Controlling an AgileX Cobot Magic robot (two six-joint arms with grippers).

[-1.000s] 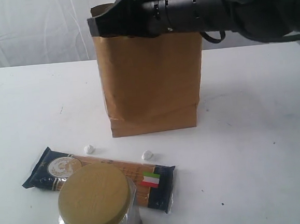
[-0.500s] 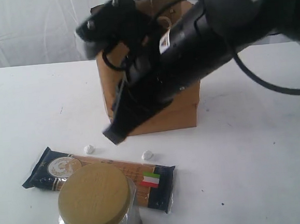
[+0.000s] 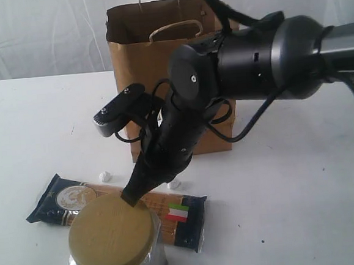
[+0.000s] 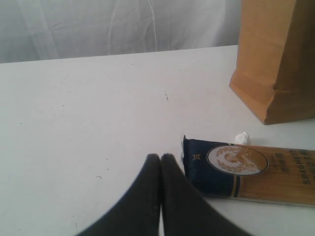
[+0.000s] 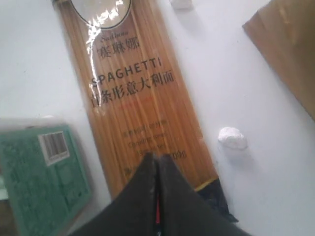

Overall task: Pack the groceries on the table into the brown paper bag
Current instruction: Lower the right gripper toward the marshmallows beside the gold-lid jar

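The brown paper bag (image 3: 158, 54) stands open on the white table (image 3: 303, 178), its base also in the left wrist view (image 4: 275, 64). In front of it lies the navy spaghetti packet (image 3: 57, 203) (image 4: 251, 172) (image 5: 133, 98). The clear jar with wide tan lid (image 3: 111, 236) stands nearest the camera; its green label (image 5: 44, 172) shows beside the packet. My right gripper (image 3: 131, 197) (image 5: 156, 158) is shut and empty, its tips well above the packet, next to the jar lid. My left gripper (image 4: 160, 158) is shut and empty, high over the table beside the packet's navy end.
Small white pebble-like bits (image 3: 105, 175) (image 4: 242, 138) (image 5: 233, 138) lie on the table between the bag and the packet. A white curtain (image 3: 34, 33) hangs behind the table. The right arm's black body (image 3: 251, 59) crosses in front of the bag.
The right arm has swung down from the bag's mouth toward the spaghetti packet, tips now by the jar lid. The bag's opening and handles are uncovered. Packet and jar have not moved.
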